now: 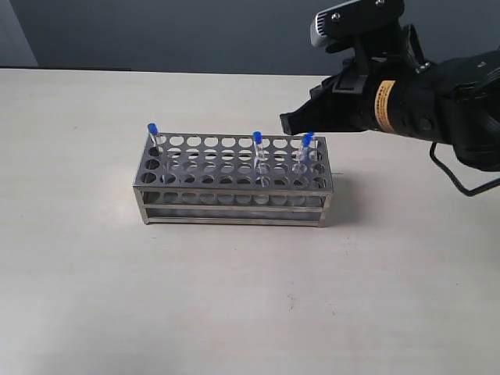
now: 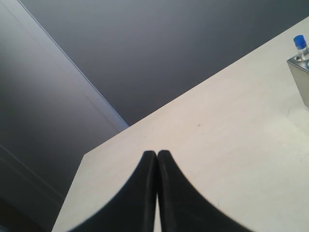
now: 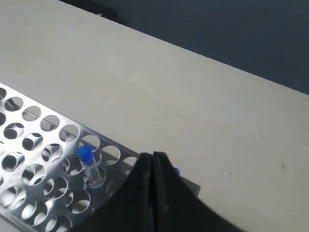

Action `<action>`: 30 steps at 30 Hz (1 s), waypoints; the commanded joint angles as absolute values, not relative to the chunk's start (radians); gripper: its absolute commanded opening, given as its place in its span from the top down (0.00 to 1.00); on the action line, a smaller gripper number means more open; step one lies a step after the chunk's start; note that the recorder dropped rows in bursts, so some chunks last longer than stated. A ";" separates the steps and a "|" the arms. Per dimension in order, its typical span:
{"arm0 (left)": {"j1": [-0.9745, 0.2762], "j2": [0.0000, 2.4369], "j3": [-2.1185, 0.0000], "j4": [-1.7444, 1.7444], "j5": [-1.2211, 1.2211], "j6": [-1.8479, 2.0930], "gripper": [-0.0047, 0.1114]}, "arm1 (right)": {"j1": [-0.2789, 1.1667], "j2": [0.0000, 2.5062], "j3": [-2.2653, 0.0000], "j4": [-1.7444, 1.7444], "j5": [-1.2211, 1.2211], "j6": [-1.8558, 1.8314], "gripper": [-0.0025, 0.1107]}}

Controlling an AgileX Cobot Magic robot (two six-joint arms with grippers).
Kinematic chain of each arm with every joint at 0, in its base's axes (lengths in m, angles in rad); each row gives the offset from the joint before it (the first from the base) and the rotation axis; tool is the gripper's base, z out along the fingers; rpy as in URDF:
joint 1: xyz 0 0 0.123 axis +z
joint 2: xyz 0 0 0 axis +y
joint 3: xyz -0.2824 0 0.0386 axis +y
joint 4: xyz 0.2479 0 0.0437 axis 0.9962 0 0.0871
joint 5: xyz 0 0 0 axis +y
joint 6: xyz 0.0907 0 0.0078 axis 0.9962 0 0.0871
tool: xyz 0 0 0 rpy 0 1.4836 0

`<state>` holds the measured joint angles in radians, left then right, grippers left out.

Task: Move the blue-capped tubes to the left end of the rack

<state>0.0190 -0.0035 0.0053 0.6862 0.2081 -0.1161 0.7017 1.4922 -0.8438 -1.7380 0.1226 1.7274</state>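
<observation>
The steel rack (image 1: 234, 176) stands mid-table. Blue-capped tubes stand in it: one at its left end (image 1: 153, 131), one right of the middle (image 1: 257, 141), one leaning slightly near the right end (image 1: 306, 143). My right gripper (image 1: 287, 123) hovers just above the rack's right end, shut with nothing between its fingers. In the right wrist view its tips (image 3: 153, 156) are over the rack's edge (image 3: 43, 145), beside one tube (image 3: 87, 157); another blue cap (image 3: 177, 171) peeks from behind a finger. My left gripper (image 2: 157, 153) is shut and empty above bare table, far from the rack corner (image 2: 301, 77) and its tube (image 2: 300, 42).
The beige table (image 1: 234, 297) stretches wide around the rack on every side. Its far edge meets a dark wall (image 1: 195, 31). A black cable (image 1: 469, 187) hangs from the right arm over the table's right side.
</observation>
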 commanded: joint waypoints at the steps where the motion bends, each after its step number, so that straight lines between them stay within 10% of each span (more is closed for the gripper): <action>1: 0.017 0.000 0.000 0.685 0.205 -0.121 0.95 | 0.698 1.512 -0.844 -1.737 0.045 1.722 0.96; 6: 0.017 0.000 0.000 0.685 0.205 -0.121 0.95 | 0.698 1.559 -0.844 -1.721 0.189 1.722 0.54; 12: 0.017 0.000 0.000 0.685 0.203 -0.121 0.95 | 0.698 1.632 -0.844 -1.689 0.076 1.729 0.76; 19: 0.017 0.000 0.000 0.685 0.203 -0.121 0.95 | 0.698 1.694 -0.858 -1.689 0.146 1.729 0.58; 30: 0.017 0.000 0.000 0.685 0.203 -0.121 0.95 | 0.698 1.782 -0.931 -1.699 0.162 1.729 0.73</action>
